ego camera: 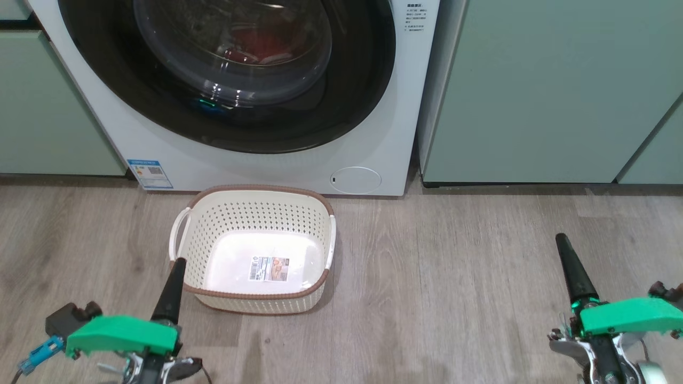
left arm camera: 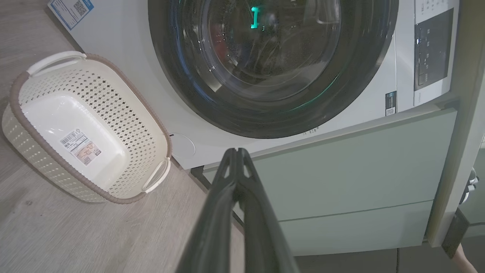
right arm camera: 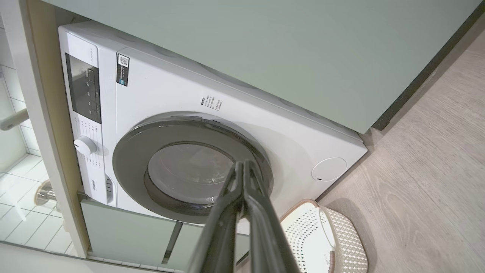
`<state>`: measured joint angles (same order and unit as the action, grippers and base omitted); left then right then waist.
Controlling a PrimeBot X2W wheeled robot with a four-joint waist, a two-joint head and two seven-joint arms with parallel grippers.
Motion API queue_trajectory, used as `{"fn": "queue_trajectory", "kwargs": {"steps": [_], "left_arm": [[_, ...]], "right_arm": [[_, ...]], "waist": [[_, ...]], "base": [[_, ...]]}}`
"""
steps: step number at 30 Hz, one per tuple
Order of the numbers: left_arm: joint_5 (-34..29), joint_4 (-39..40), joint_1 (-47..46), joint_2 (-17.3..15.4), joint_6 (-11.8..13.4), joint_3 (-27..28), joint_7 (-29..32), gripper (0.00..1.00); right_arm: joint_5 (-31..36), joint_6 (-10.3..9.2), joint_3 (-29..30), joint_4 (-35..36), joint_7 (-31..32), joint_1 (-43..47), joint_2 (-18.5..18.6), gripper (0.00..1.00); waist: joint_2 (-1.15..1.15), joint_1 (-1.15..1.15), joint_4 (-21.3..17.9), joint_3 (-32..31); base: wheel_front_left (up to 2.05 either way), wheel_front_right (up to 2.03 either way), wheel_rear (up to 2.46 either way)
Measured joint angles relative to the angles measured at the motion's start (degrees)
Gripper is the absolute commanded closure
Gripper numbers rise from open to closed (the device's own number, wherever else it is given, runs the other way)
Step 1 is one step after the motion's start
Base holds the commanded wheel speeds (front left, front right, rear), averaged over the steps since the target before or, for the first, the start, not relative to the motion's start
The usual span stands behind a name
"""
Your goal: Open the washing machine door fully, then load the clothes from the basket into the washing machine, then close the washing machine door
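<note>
Judging from how things lie, the work is at its very end: the washing machine door [ego camera: 229,74] sits shut against the white front of the washing machine [ego camera: 373,133], the clothes [ego camera: 251,45] show as a patch of red behind the domed glass, inside the drum, and the basket [ego camera: 256,213] stands empty on the wooden floor [ego camera: 453,277] just in front of the machine, below the door, its label bare on the base. The left gripper [ego camera: 178,265] hangs low with its two dark fingers pressed together on nothing, its tip overlapping the near left corner of the basket in the head view; the right gripper [ego camera: 562,241] is likewise clenched and empty, well off to the right over bare floor. What remains, as I read it, is only to make sure the door has latched. From the right wrist view the rim looks flush with the front, though whether the catch has truly engaged cannot be told. If a confirming push is wanted, it would best be made with closed fingertips on the wide black rim, not the glass dome, pressing squarely inward and gently, and lifting the arm clear of the basket first so nothing is knocked
</note>
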<state>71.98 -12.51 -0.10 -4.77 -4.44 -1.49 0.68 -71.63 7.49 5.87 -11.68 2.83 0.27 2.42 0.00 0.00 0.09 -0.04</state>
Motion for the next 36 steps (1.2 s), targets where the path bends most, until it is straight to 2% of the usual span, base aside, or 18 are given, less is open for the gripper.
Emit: {"fn": "queue_trajectory", "kwargs": {"steps": [32,36], "left_arm": [[20.1,-3.0,-2.5,1.1,-2.5,4.2,4.2,1.0],[21.0,-3.2,-2.8,1.2,-2.5,4.7,4.4,1.0]], "right_arm": [[-19.8,0.0,0.9,-3.9,2.3,-2.7,0.1,1.0],[-21.1,0.0,0.9,-4.2,2.5,-3.6,0.1,1.0]], "waist": [[0.0,0.0,-0.1,0.2],[0.0,0.0,-0.1,0.2]], "base": [[0.0,0.0,0.0],[0.0,0.0,0.0]]}}
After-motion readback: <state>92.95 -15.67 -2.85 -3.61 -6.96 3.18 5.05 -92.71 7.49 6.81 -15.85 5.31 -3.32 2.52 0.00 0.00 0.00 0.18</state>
